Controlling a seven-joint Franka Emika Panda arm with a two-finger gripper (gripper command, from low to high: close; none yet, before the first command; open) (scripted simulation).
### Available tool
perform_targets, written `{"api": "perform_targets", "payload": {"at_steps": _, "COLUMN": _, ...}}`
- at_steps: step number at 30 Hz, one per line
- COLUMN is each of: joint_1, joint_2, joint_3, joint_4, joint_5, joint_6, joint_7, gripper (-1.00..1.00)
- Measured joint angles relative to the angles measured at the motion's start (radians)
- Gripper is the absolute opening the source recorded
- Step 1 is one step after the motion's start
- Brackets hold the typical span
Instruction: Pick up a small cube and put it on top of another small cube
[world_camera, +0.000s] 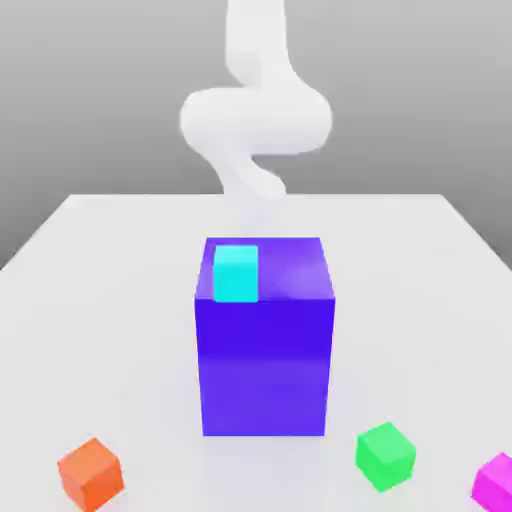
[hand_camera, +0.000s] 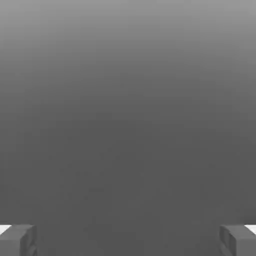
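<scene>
Nothing of the task looks done yet. The pink cube (world_camera: 497, 481) sits on the table (world_camera: 100, 300) at the near corner on the exterior view's right, partly cut by the frame edge, with nothing on it and nothing under it. The green cube (world_camera: 385, 456) is just beside it, the orange cube (world_camera: 91, 473) lies well apart on the exterior view's left, and the cyan cube (world_camera: 236, 273) rests on top of the big blue block (world_camera: 265, 340), toward its left side. All four small cubes lie apart from the arm (world_camera: 255, 115), which rises behind the block at the far side of the table — so reaching, gripping, lifting and stacking are, by my reading, all still to come. The gripper (hand_camera: 128, 240) is spread wide and holds nothing: in the hand view its two fingertips (hand_camera: 17, 240) stand at opposite edges with only plain grey between them. That view gives the state of the fingers, which the exterior view leaves out of frame; the exterior view gives the layout of cubes and block — none of which appears in the hand view, whose lens faces empty grey background rather than the table.
</scene>
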Motion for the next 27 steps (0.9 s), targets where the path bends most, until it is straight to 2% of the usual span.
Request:
{"api": "perform_targets", "payload": {"at_steps": 17, "joint_1": 0.078, "joint_2": 0.622, "joint_3": 0.194, "joint_4": 0.059, "joint_5": -0.132, "joint_6": 0.146, "joint_7": 0.058, "gripper": 0.00}}
{"api": "perform_targets", "payload": {"at_steps": 27, "joint_1": 0.185, "joint_2": 0.984, "joint_3": 0.236, "joint_4": 0.094, "joint_5": -0.208, "joint_6": 0.231, "joint_7": 0.091, "gripper": 0.00}}
